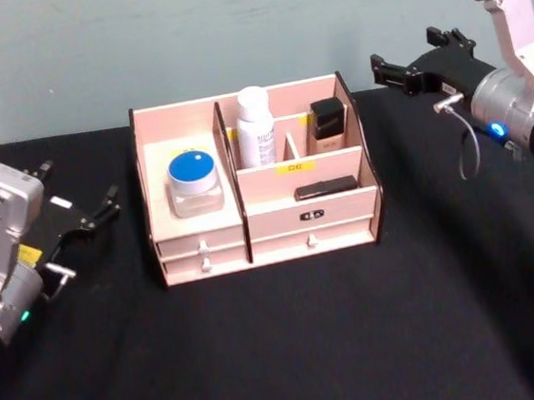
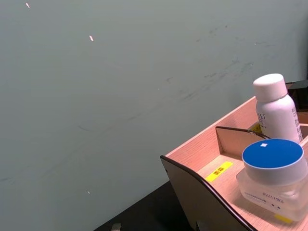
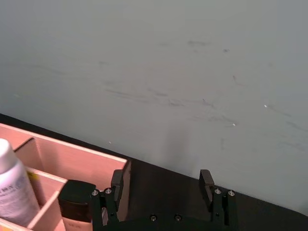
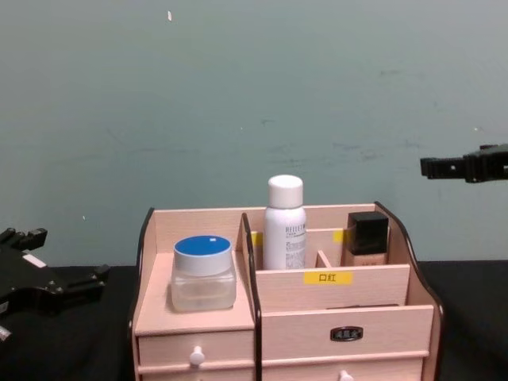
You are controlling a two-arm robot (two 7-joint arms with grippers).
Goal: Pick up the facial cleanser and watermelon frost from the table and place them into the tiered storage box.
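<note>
Chest view: tiered storage box [image 4: 333, 317] lower drawers cut off at bottom edge. Label text on white bottle [image 4: 284, 226] too small to read. Left gripper [image 4: 48, 282] partly cropped.

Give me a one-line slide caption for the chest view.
Tiered storage box holding a blue-lidded jar, white bottle and dark-capped bottle.

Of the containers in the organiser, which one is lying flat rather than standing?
The slim dark stick, lying flat in the front right compartment of the tiered storage box; the others stand upright.
</note>
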